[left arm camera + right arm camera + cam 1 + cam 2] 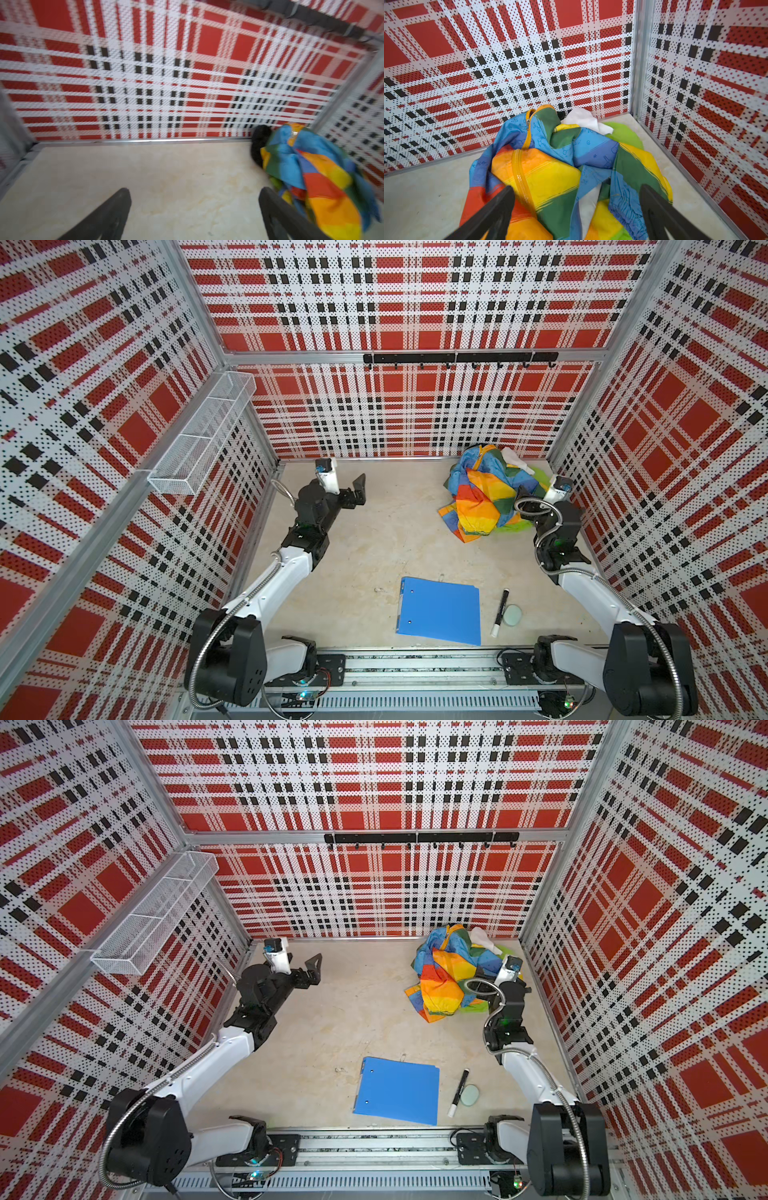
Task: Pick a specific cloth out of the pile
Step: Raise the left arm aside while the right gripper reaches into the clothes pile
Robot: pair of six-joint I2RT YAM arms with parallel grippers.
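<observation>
The lime green cloth (625,133) lies buried under the pile (550,166) in the far right corner of the counter (374,539). Only its edge shows, just past the right pincer (577,209), which hangs wide open and empty above the pile. The left pincer (193,207), also open and empty, is well apart.

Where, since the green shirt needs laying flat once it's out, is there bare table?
The widest bare stretch of table is the middle, bordered by the left gripper, the pile and the blue folder. Crowded: the far right corner, where the open right gripper hangs over the pile, and beside the marker.
</observation>
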